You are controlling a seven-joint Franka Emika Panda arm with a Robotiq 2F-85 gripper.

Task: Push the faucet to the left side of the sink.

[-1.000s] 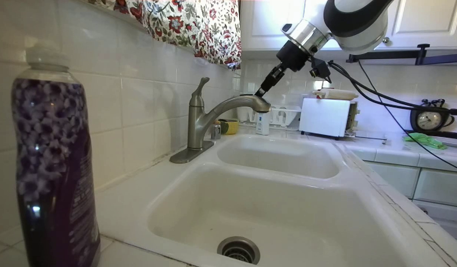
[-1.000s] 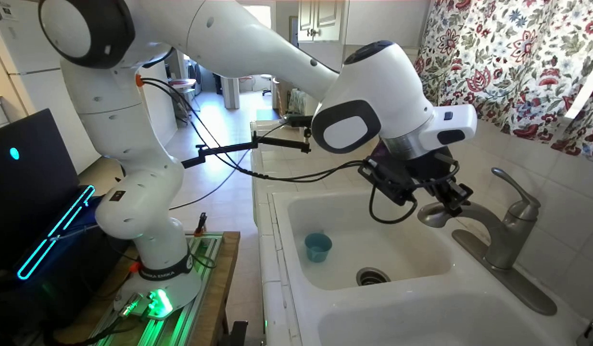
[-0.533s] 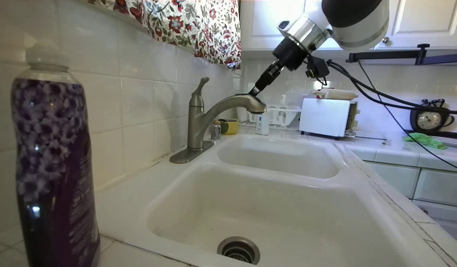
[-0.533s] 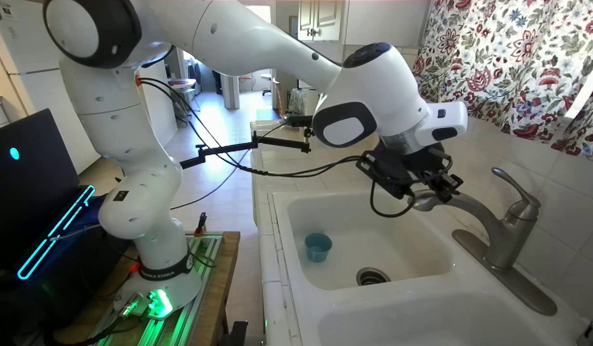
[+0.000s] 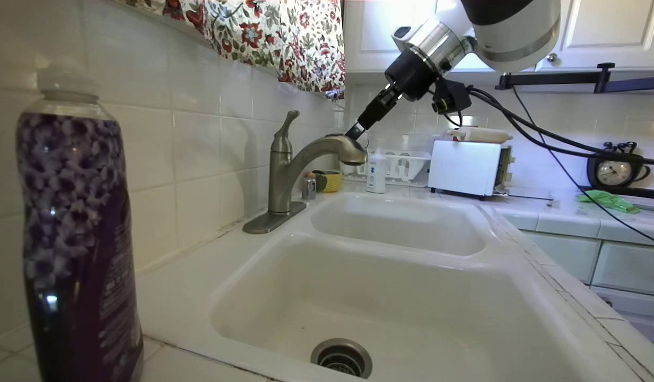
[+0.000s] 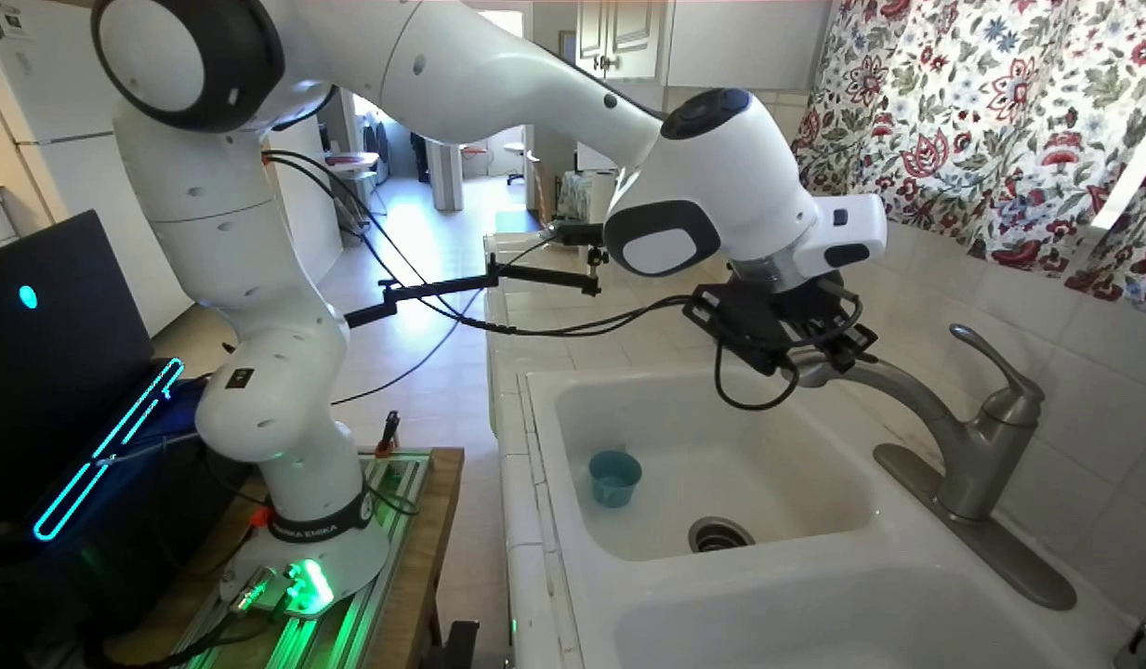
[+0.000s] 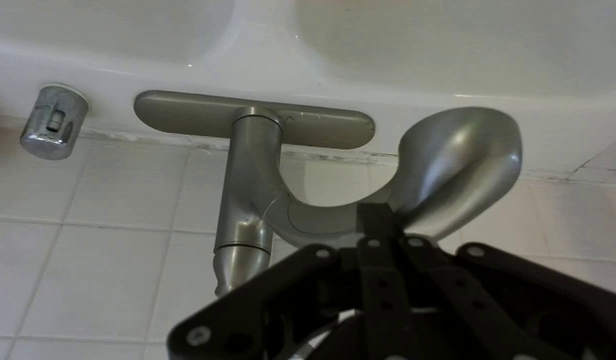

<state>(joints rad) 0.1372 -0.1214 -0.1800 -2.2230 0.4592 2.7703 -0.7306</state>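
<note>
The faucet [image 5: 280,183] stands on the ledge of the sink [image 5: 390,297], with the gripper [image 5: 355,130] at its spout, higher than the sink. The jaws stand close together; in the wrist view they cover part of the spout, leaving the exact contact hard to make out. In an exterior view a blue cup [image 6: 615,479] sits inside the sink, whose nearer basin is cut off.

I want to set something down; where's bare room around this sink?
A bare ledge of the sink lies between the purple bottle and the faucet. Basin floor is bare on the faucet side of the drain. It's crowded at the spout, where the tool sits, and around the white bottle and dish rack.
</note>
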